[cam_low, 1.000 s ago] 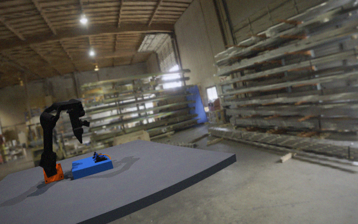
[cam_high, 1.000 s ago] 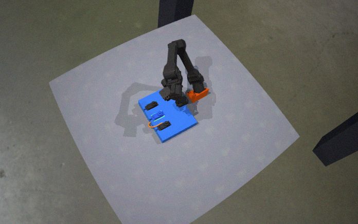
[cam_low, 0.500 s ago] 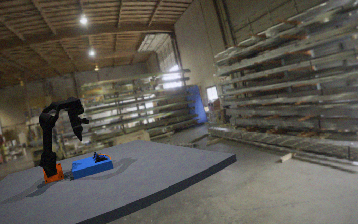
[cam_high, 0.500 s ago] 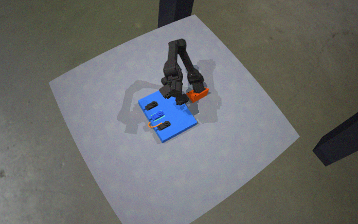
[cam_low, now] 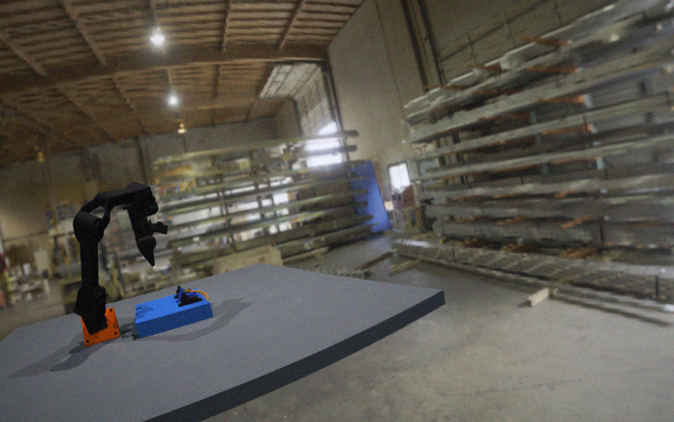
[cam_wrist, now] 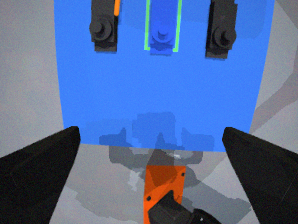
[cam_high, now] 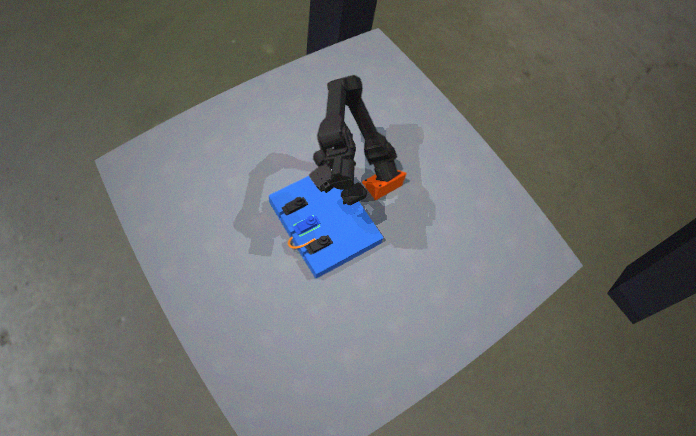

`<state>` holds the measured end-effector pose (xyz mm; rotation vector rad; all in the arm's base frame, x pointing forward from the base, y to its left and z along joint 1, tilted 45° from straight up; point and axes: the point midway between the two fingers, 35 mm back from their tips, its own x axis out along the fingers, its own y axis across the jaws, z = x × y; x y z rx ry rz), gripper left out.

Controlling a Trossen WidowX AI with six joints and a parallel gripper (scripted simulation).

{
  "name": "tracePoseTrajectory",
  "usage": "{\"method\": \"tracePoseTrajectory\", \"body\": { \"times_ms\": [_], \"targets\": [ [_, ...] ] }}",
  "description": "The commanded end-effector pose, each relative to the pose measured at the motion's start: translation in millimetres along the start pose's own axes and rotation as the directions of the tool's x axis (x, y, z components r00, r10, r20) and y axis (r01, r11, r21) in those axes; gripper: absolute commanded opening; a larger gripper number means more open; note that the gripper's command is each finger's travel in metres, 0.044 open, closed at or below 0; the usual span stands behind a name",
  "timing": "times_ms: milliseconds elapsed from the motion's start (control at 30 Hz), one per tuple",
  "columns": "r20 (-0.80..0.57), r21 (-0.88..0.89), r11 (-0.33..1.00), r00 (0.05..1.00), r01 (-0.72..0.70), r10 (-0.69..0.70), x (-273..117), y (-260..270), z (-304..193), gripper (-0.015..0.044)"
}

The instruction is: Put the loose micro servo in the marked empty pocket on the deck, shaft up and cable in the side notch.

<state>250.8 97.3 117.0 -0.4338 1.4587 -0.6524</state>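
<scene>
The blue micro servo [cam_high: 308,223] [cam_wrist: 162,31] sits within the green pocket outline [cam_high: 310,234] [cam_wrist: 147,25], its output shaft pointing up. It looks level, but whether both ears lie flat is too small to tell. Its orange cable [cam_high: 290,242] [cam_low: 204,293] [cam_wrist: 117,7] arcs out past the deck's edge and back beside one black servo; whether it lies in the side notch cannot be told. The blue deck [cam_high: 341,233] [cam_low: 173,319] [cam_wrist: 100,95] lies on the table. My gripper [cam_low: 152,263] [cam_wrist: 153,133] is open and empty, high above the deck's base-side edge, clear of the servo.
Two black servos [cam_high: 295,205] [cam_high: 319,243] [cam_wrist: 104,30] [cam_wrist: 222,32] sit in the deck on either side of the blue one. The arm's orange base mount [cam_high: 385,185] [cam_low: 114,325] [cam_wrist: 164,175] stands on the table [cam_high: 308,349] [cam_low: 298,317] just beyond the deck.
</scene>
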Motion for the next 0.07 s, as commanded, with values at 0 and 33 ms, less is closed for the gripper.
{"method": "tracePoseTrajectory", "body": {
  "times_ms": [0, 33],
  "targets": [
    [-0.004, -0.004, 1.0, 1.0, -0.002, 0.002, -0.5, -0.2, -0.6, 0.044],
    [-0.004, -0.004, 1.0, 1.0, -0.002, 0.002, -0.5, -0.2, -0.6, 0.044]
  ]
}}
